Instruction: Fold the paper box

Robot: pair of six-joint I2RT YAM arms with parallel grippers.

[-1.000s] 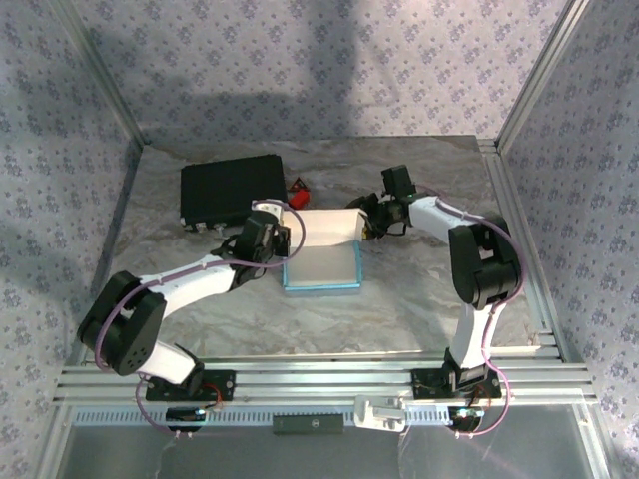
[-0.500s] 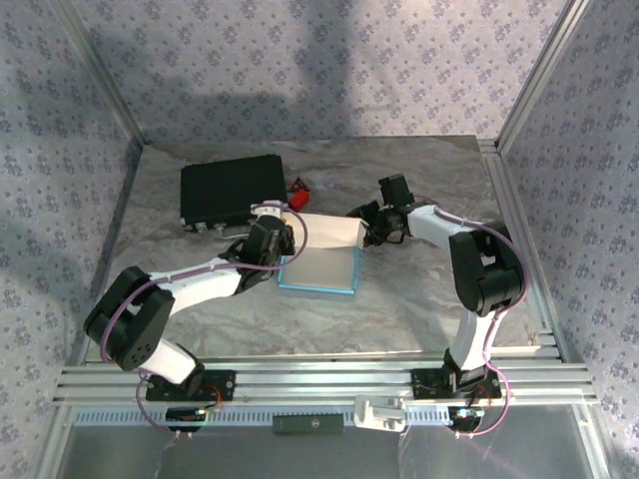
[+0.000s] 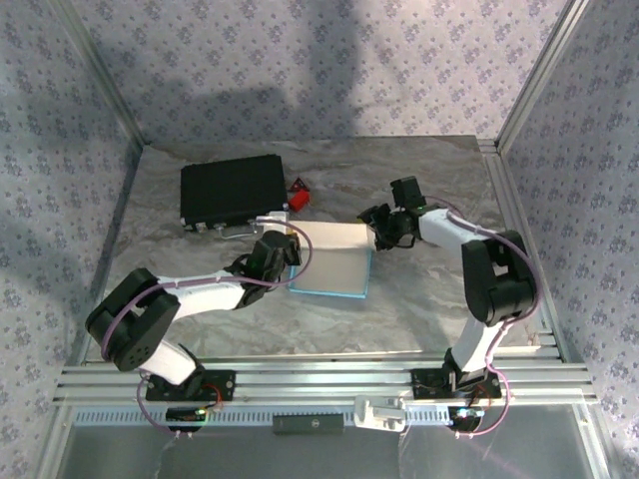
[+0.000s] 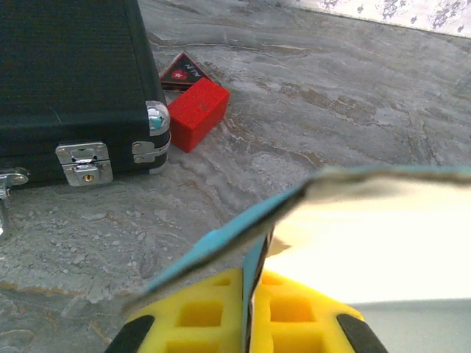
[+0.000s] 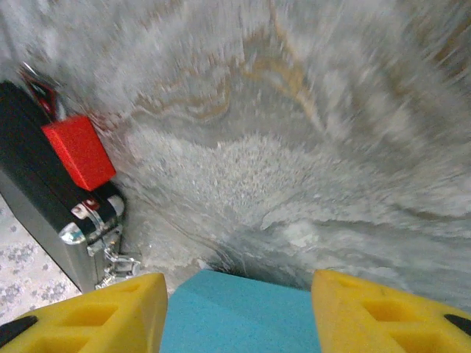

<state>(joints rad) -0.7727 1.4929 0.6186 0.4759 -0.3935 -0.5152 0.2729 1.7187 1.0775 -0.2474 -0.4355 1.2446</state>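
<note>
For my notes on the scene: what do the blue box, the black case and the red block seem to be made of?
The paper box: thin card, matte, cyan outside and white inside; its edge looks sheet-thin. The black case: probably textured plastic or leatherette, with shiny metal latches. The red block: smooth and matte, perhaps plastic; unclear.

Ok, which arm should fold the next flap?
Probably the right: the right gripper stands open astride a blue edge of the paper box; the left gripper is shut on its left side.

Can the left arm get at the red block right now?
Probably not yet: the left tool is clamped on the paper box flap. The way to the red block looks free otherwise.
</note>
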